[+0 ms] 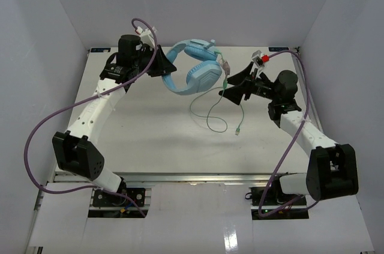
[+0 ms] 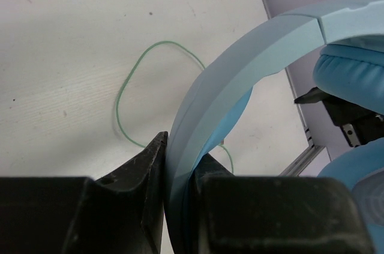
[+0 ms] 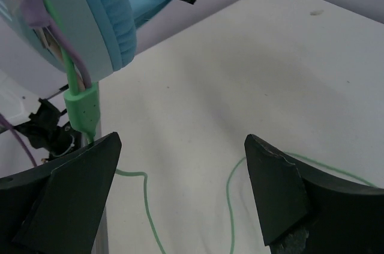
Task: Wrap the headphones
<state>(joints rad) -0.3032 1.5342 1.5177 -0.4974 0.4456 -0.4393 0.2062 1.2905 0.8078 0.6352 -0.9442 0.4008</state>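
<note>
Blue plastic in the left wrist view: what is clamped there? (K.)

That is the headband (image 2: 252, 56) of the headphones (image 1: 193, 68). The left gripper (image 1: 161, 68) is pinching it edge-on, with a finger pressed to each face. The headphones are at the far middle of the table (image 1: 150, 140), apparently held up off it, earcups toward the right arm. (M.)

And the right gripper (image 1: 235, 89)? (K.)

It is spread wide with nothing between the fingers. It hovers just beside the lower earcup (image 3: 99, 20), next to the green inline piece (image 3: 82, 107) where the cable (image 1: 210, 113) leaves the cup. (M.)

Cable state? (K.)

Unwound. It drops from the cup and lies in loose loops on the table, with the plug (image 1: 238, 132) free at the near end. I can see no turn around band or cups. (M.)

Step, then? (K.)

My reading is that the hold is set and wrapping has not yet begun. The right arm looks lined up for a first catch on the cable. (M.)

Next move needs? (K.)

Close on the thin cable just under the inline piece, not on the padding. Then lead it round the headphones while the left holds firm. The cable is limp, so a miss or slip is likely. (M.)
</note>
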